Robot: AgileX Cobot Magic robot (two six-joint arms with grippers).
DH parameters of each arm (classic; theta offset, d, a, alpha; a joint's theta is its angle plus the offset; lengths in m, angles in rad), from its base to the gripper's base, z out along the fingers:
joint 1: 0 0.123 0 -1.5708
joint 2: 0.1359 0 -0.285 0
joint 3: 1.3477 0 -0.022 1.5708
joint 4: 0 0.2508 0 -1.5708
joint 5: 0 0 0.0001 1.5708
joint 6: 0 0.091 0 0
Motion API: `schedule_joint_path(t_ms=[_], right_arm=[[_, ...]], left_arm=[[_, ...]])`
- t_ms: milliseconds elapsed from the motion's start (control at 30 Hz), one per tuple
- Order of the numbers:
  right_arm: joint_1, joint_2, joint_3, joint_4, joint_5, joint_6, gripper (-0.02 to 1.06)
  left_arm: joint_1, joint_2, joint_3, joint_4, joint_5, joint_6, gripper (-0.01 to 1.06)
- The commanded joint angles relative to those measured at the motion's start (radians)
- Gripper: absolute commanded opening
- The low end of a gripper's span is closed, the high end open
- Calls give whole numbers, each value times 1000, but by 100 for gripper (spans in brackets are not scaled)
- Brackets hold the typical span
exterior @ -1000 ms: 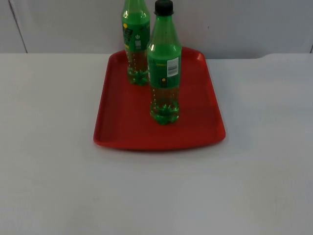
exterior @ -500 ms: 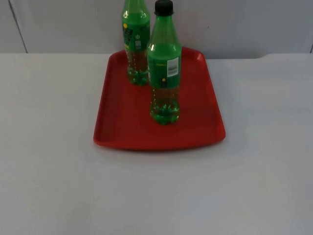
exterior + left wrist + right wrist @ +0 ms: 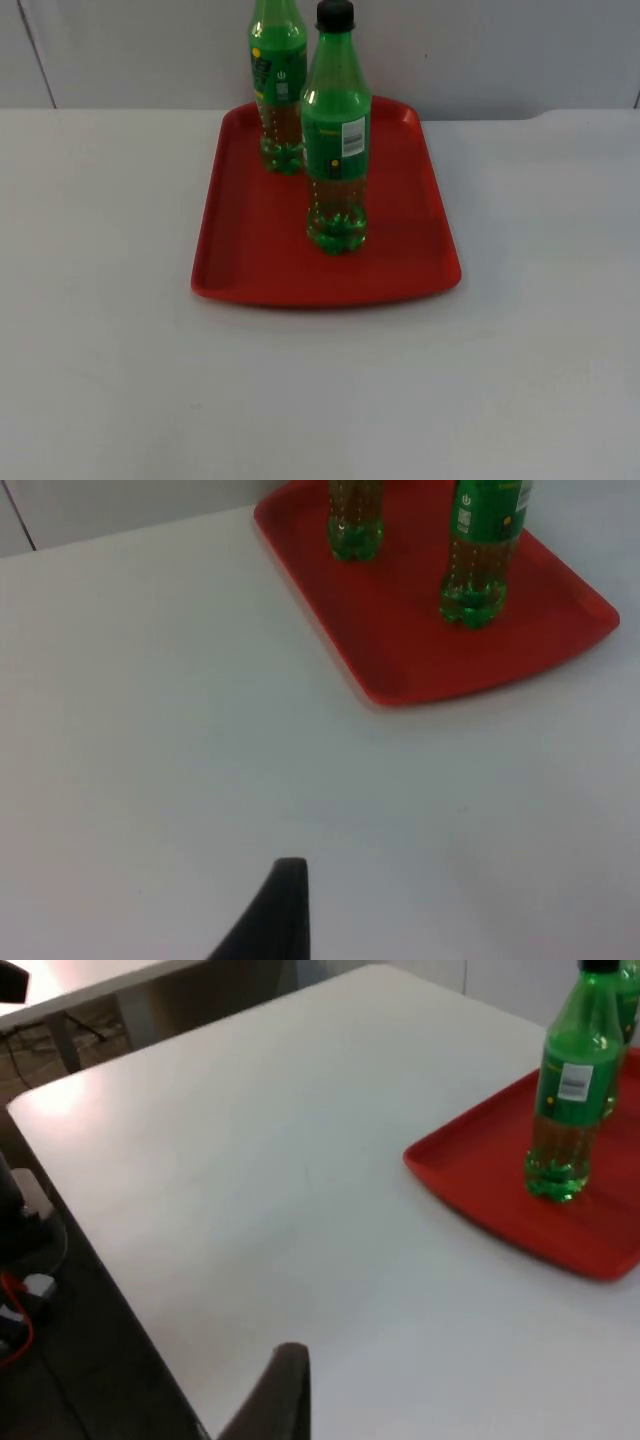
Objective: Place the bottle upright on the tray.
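Two green bottles are standing upright, long axes vertical, on the red tray (image 3: 240, 250): the nearer bottle (image 3: 337, 140) toward the front, the far bottle (image 3: 278, 90) at the back. The task is judged done. Both stand well apart from the left gripper (image 3: 270, 910) and right gripper (image 3: 275, 1395), held back over the tabletop (image 3: 320, 400). Finger state cannot be told.

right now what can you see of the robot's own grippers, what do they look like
One fingertip of the left gripper rises over the white table: matte black, tapering upward to a blunt, rounded end. The right gripper looks alike: black, narrow, unmarked.
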Motion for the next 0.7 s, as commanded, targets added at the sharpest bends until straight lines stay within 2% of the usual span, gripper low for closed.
schedule_joint_path(t_ms=[0, 167, 667], right_arm=[[4, -30, 8, 8, 19, -14, 92], [6, -30, 12, 1, 116, -18, 92], [4, -30, 41, -7, 115, -35, 92]], left_arm=[[-6, -4, 4, -10, -1, 1, 105], [-6, -4, 4, -12, -1, 3, 105], [-6, -4, 4, -12, -1, 3, 105]])
